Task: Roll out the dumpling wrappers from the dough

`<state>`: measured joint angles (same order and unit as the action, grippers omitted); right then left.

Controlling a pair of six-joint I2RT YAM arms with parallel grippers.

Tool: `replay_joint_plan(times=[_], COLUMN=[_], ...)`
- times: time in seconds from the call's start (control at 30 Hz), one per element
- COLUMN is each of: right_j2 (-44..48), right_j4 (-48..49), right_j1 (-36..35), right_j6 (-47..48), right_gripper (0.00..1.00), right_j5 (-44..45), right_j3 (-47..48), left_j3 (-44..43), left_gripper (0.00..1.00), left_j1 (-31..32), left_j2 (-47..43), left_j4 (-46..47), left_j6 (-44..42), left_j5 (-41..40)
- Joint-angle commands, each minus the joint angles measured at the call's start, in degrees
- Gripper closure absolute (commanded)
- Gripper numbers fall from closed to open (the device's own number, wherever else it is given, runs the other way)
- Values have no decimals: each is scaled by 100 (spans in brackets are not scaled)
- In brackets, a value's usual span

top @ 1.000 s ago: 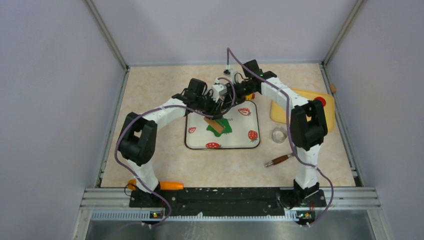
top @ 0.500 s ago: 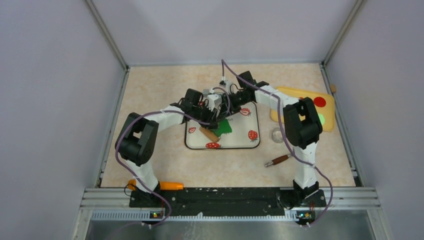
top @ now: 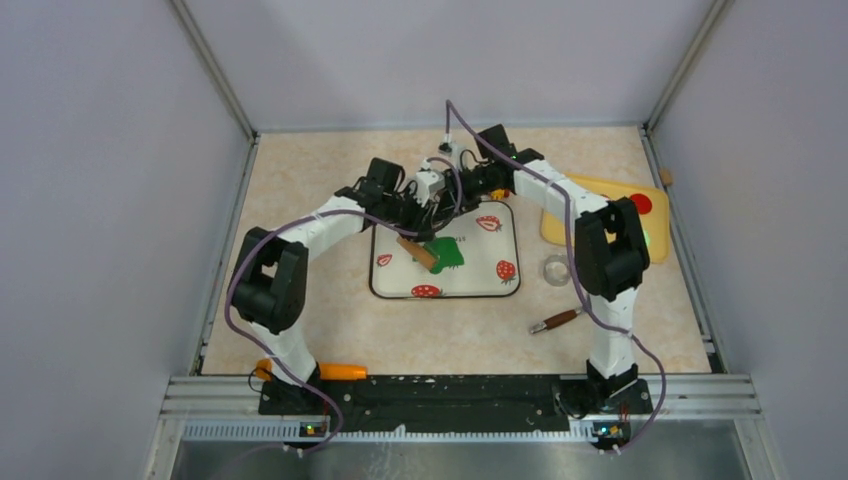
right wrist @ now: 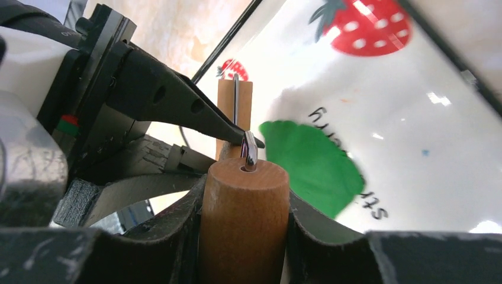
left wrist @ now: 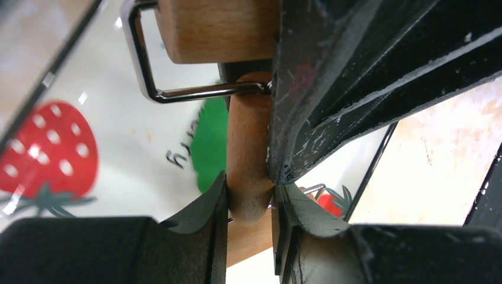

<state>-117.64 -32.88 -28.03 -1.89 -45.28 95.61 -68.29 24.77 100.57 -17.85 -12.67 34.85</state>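
Note:
The dough is a flattened dark green sheet on the white strawberry mat. It also shows in the left wrist view and the right wrist view. A small wooden roller on a wire frame rests at the dough's left edge. My left gripper is shut on the roller's wooden handle. My right gripper is shut on the roller's upper drum, close against the left one. The roller drum shows in the right wrist view. No dark green wrappers are in view.
A yellow board at the right holds a red disc and a pale green disc. A clear round cutter and a wooden-handled tool lie right of the mat. An orange object lies by the left arm's base.
Both grippers pulled the roller toward the near left off the dough, then pushed it back toward the far side to the dough's left edge. Both stay shut on the roller.

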Motion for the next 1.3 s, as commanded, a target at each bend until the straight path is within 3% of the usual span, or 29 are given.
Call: replay_joint_plan(times=[0.0, 0.3, 0.77, 0.87, 1.0, 1.27], right_j2=[222, -195, -66, 123, 727, 1232], right_j4=[-391, -546, -400, -438, -453, -357], right_j1=[274, 574, 1091, 1146, 1148, 669], right_j6=[436, 935, 1208, 1095, 863, 447], right_gripper=[100, 100, 100, 100, 100, 100], right_j5=[925, 1499, 2046, 1941, 1507, 925], right_j3=[67, -161, -656, -616, -667, -903], left_j3=[-1164, -1639, -2547, -2845, -2914, -1680], left_gripper=[100, 100, 100, 100, 100, 100], left_j1=[-87, -59, 390, 437, 443, 410], left_j2=[417, 1848, 3020, 2962, 2440, 942], left_j4=[192, 1230, 1473, 1440, 1221, 762], left_j6=[99, 1684, 2064, 2282, 1916, 719], left_j5=[358, 362, 332, 449, 412, 305])
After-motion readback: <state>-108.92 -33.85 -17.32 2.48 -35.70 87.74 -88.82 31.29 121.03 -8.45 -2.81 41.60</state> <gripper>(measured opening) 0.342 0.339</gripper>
